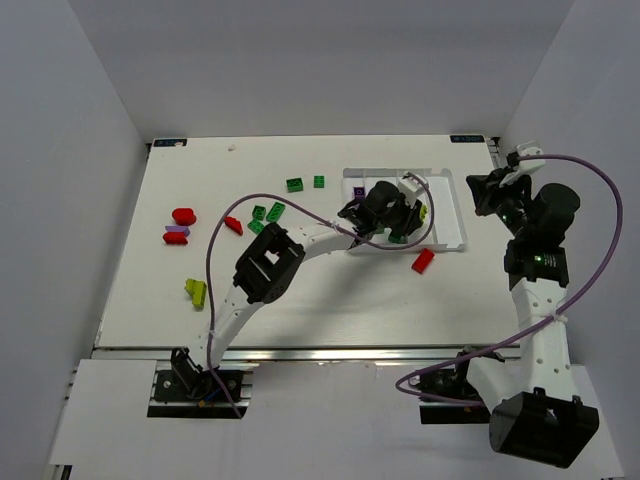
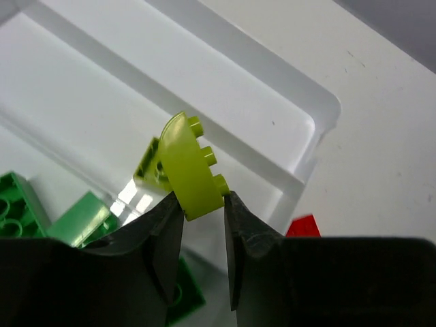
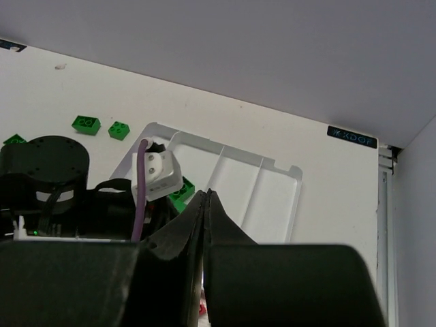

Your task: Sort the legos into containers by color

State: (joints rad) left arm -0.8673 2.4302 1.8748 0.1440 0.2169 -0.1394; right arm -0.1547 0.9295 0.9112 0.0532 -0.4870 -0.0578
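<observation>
Left wrist cam: left gripper (image 2: 203,204) pinches 1 yellow-green curved plastic lego brick (image 2: 191,167) by its lower end, jaws narrowed to just the brick's thickness. The brick's long axis stands up & away from the fingertips, w/ 3 visible studs facing right in that view. It hangs over the shallow white plastic divided tray (image 2: 300,116). A 2nd yellow-green brick (image 2: 148,167) lies in the compartment right behind it, so that's prob. the target. Whether the held piece sits squarely over that slot or over a raised divider, I can't tell. Green tray bricks (image 2: 78,218) lie in the neighbouring compartment (a slip that way would mis-sort). A red brick (image 2: 303,227) lies on the table just outside the tray's near edge.

Top view: the left arm is the one at the tray. Right gripper (image 3: 206,197) sits off the tray's right side, jaws pressed together w/ nothing btwn them. Loose green bricks (image 1: 295,184), loose red bricks (image 1: 184,215) & 1 loose yellow-green brick (image 1: 196,291) lie further left, apart from the tray. Release looks like the step in hand.
</observation>
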